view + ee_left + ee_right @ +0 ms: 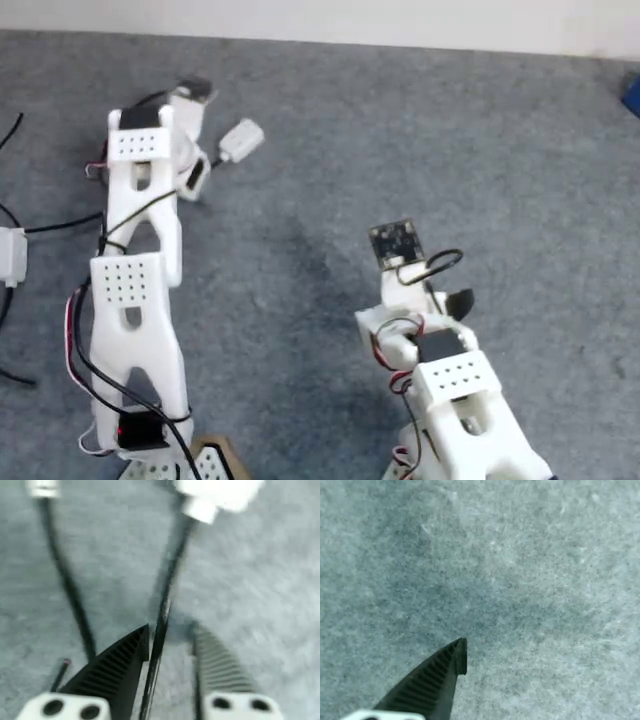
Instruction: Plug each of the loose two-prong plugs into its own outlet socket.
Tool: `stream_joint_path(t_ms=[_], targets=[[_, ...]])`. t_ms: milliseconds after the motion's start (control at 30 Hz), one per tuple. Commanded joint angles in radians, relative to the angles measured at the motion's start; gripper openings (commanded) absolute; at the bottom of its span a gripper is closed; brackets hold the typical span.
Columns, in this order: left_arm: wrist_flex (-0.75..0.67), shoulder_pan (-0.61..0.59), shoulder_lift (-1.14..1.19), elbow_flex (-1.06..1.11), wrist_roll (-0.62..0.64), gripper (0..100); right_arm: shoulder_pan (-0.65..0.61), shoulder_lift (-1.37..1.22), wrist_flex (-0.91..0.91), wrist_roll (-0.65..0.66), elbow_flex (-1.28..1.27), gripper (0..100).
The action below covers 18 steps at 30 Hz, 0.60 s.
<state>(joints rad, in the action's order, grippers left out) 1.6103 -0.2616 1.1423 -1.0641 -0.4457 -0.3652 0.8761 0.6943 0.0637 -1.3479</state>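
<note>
A white two-prong plug [241, 139] lies on the grey carpet at the back left, and its black cord [161, 622] runs back between the fingers of my left gripper [170, 640]. That gripper [203, 166] is closing, just short of the plug [220, 495], and is not clamped on the cord. A second white plug [45, 487] with its own black cord lies beside it. My right gripper [437, 290] hangs over bare carpet at the centre right. One black finger [442, 672] shows with nothing beside it, so it is open and holds nothing.
A white block [10, 255] with black cords sits at the left edge; I cannot make out sockets on it. A blue object [632, 95] is at the far right edge. A wooden piece [218, 452] lies by the left arm's base.
</note>
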Motion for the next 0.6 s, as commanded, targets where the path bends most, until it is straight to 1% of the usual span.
stream_joint_path(t_ms=[0,133,233,300,400,567], targets=[[0.140,0.002,0.001,-0.035,-0.075,0,0.007,0.013,-0.013,0.000,0.004,54.6],[0.164,0.053,-0.073,-0.045,-0.072,1,0.010,0.013,-0.013,0.000,0.005,54.6],[0.166,0.137,-0.174,0.004,-0.052,1,0.012,0.013,-0.012,0.000,0.005,54.6],[0.166,0.217,-0.262,0.074,-0.006,1,0.012,0.013,-0.012,0.000,0.005,54.6],[0.166,0.371,-0.415,0.217,0.044,1,0.013,0.012,-0.012,0.000,0.005,54.6],[0.166,0.602,-0.720,0.524,0.163,1,0.042,0.012,-0.013,0.000,0.005,54.6]])
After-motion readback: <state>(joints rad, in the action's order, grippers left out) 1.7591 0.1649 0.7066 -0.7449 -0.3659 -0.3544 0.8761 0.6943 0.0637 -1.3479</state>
